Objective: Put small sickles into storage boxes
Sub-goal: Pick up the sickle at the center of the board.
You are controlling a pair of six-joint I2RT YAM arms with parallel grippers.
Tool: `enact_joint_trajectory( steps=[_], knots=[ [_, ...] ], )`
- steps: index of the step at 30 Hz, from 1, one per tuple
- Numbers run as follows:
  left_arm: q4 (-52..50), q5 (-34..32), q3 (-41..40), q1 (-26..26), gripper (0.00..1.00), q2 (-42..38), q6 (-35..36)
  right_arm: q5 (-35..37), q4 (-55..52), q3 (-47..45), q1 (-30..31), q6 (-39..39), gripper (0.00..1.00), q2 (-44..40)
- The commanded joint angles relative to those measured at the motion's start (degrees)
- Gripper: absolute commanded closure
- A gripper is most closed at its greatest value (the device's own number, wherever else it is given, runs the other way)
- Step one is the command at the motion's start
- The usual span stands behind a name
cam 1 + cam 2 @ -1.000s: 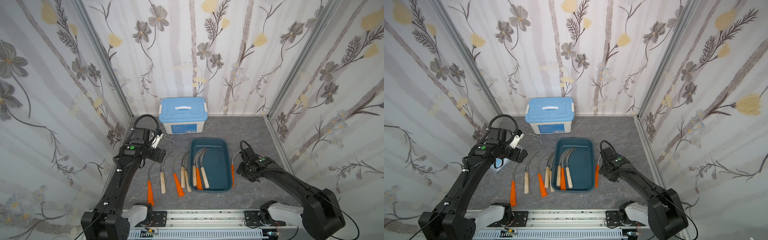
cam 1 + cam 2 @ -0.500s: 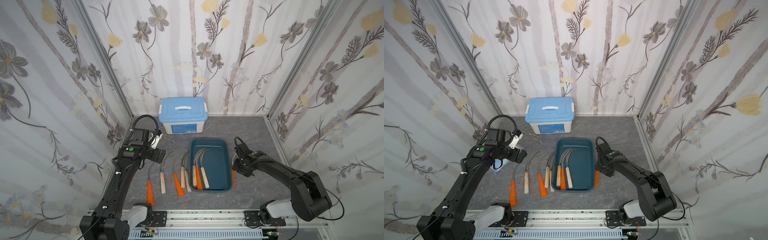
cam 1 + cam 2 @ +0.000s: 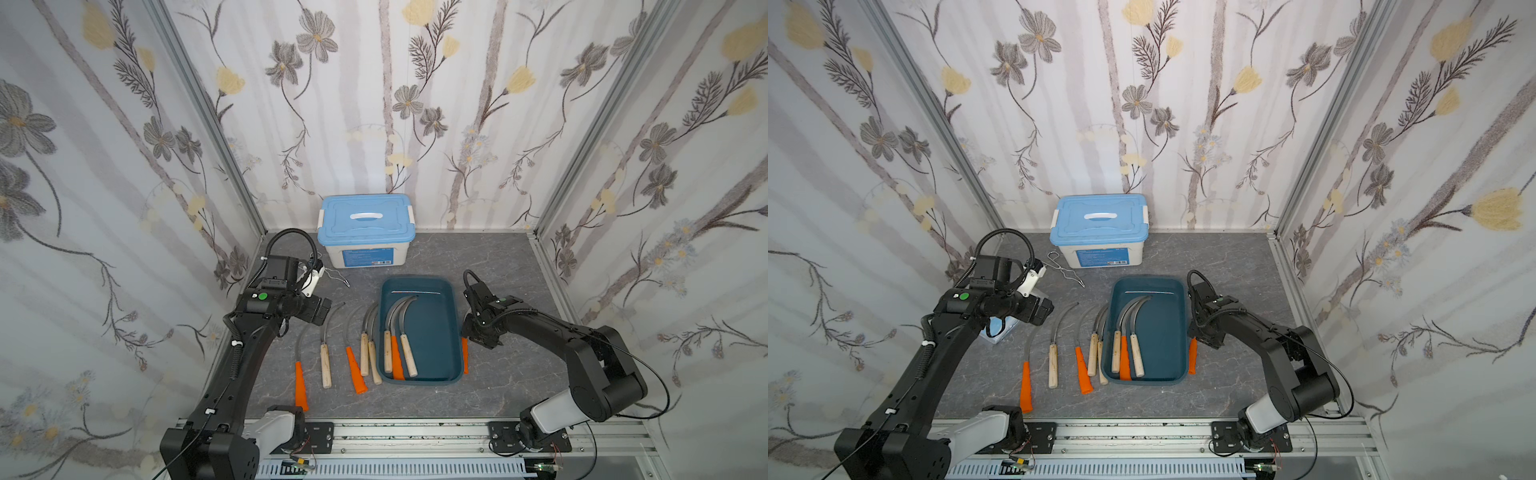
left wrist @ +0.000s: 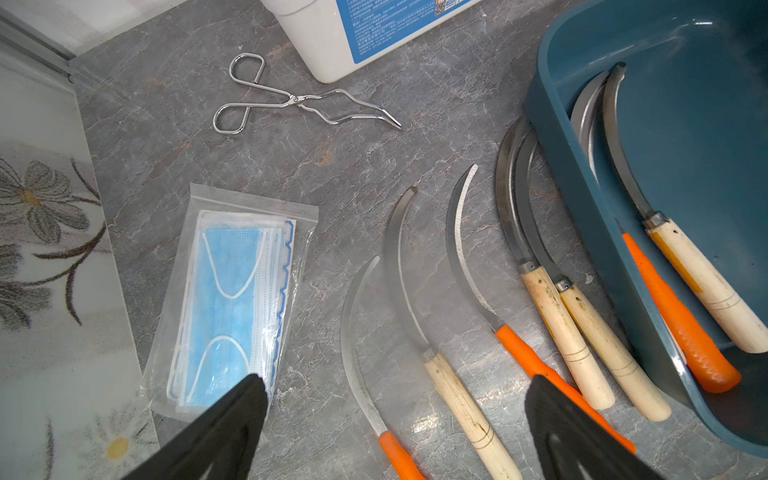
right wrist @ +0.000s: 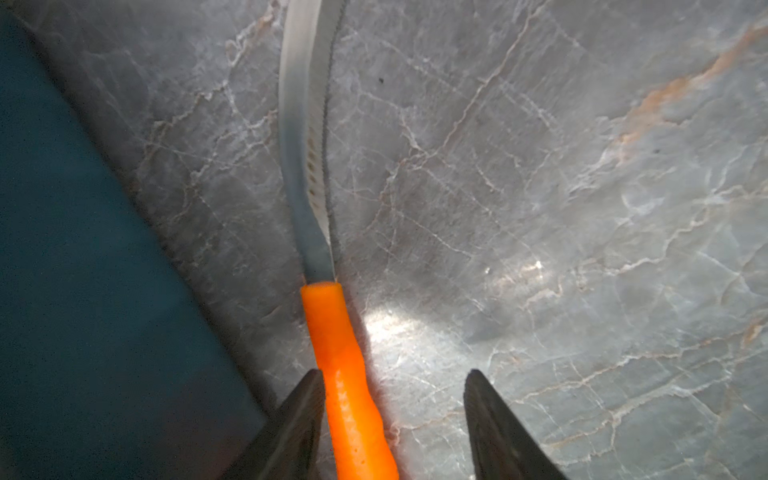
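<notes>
Orange-handled serrated grey small sickle [image 5: 345, 361]: tip cut off in wrist view, blade hidden under my arm [image 3: 519, 320] in both top views. Lies just beside dark teal plastic tray [image 5: 83, 249], between released right pincer's [image 5: 392, 374] fingers. My left pincer [image 4: 395, 379] gaping, empty.

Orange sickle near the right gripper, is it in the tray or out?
Out: the orange sickle lies on the table beside the tray, outside its wall.

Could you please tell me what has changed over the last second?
The right gripper moved toward the dark teal plastic tray and now straddles the orange handle of the grey-bladed sickle lying beside it on the table, jaws open, nothing gripped. The left gripper stayed open above the table, and the three sickles in the tray and five sickles on its other side did not move.
</notes>
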Motion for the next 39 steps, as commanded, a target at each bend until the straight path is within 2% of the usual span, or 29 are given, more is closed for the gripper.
enact_joint_trajectory(
  steps=[1,17,39],
  knots=[
    [0.09,-0.07,0.41,0.01,0.00,0.16,-0.11,-0.85,2.16,0.62,0.08,-0.75,0.44,0.96],
    [0.28,-0.38,-0.09,0.00,0.00,-0.58,-0.38,-1.85,3.20,1.94,0.04,-2.99,0.45,3.49],
    [0.45,-0.64,-1.05,0.05,0.00,-1.39,-0.81,2.71,-0.59,1.36,0.07,-6.28,0.50,3.94]
  ],
)
